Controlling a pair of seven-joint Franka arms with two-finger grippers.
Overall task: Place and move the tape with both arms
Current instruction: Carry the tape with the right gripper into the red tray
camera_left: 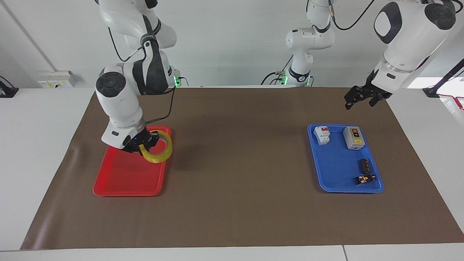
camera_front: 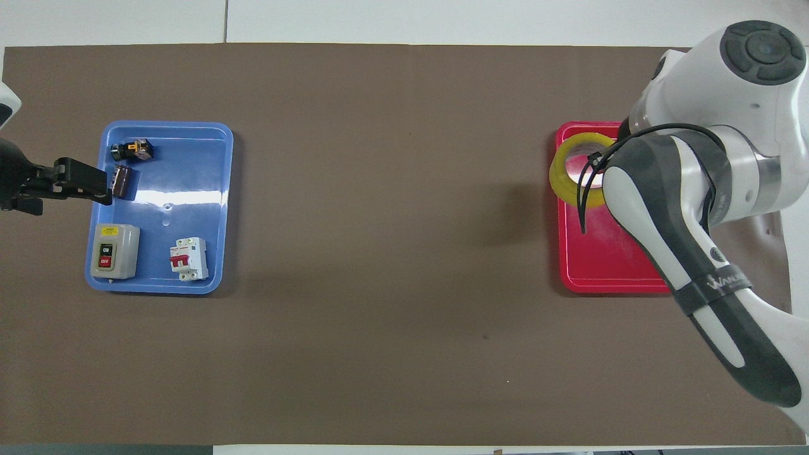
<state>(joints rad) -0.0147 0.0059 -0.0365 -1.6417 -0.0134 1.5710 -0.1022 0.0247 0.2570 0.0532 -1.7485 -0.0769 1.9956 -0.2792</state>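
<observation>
one roll is all this step concerns, and it is nearly home. the red tray [camera_left: 123, 177] lies toward the right arm's end of the surface, and the right tool [camera_left: 145, 145] hangs over the part of it farther from the robots, closed on the wall of the tape [camera_left: 156, 158], one finger through the hole and one outside. the tape is up in the air and tilted, and from the facing view it sits over the tray's rim on the side toward the middle of the surface, not squarely over the floor.

so before you lower, carry it a little further toward the tray's middle, or the roll may land on the rim and tip out onto the mat [camera_left: 239, 188]. level the wrist so the ring comes down flat rather than on its edge, where it could roll. descend slowly, and release only once the tape rests on the tray floor. then lift straight up, so the inner finger clears the core without dragging the roll along.

the blue tray [camera_left: 337, 170] toward the left arm's end needs nothing from you. the left tool [camera_left: 357, 98] waits in the air just by that tray's end nearest the robots; it is open. leave it parked.
</observation>
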